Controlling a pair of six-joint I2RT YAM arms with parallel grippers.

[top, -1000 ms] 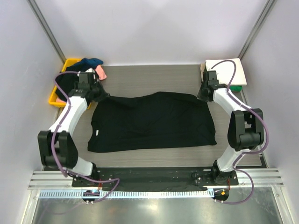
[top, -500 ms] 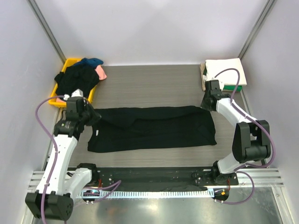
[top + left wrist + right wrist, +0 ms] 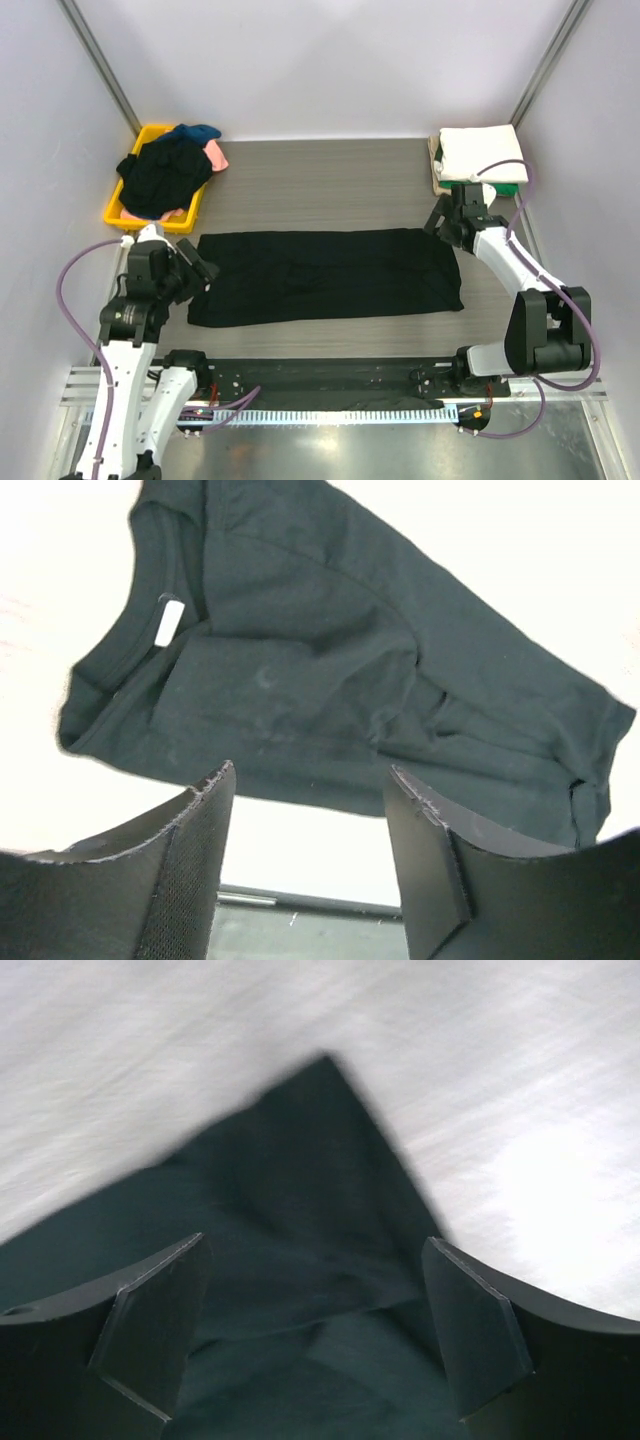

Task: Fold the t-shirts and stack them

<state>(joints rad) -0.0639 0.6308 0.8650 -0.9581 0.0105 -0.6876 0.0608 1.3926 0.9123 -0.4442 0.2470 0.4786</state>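
Pale walls (image 3: 300, 70) close the wood-grain surface (image 3: 320, 180) on three sides. A broad bare strip runs at 12 o'clock, between the yellow tray (image 3: 113, 205) at 10 o'clock, with its heap of shirts (image 3: 160, 175), and the folded white stack (image 3: 480, 150) at 2 o'clock. The black t-shirt (image 3: 330, 275) lies flat mid-surface as a long band from 9 to 3 o'clock. Its collar and white label (image 3: 168, 620) are at the 9 o'clock end, and a few creases cross the middle. My left hand (image 3: 203, 268) hangs over that end, fingers spread, holding nothing. My right hand (image 3: 440, 222) hovers wide open and empty over the shirt's far corner at 3 o'clock.
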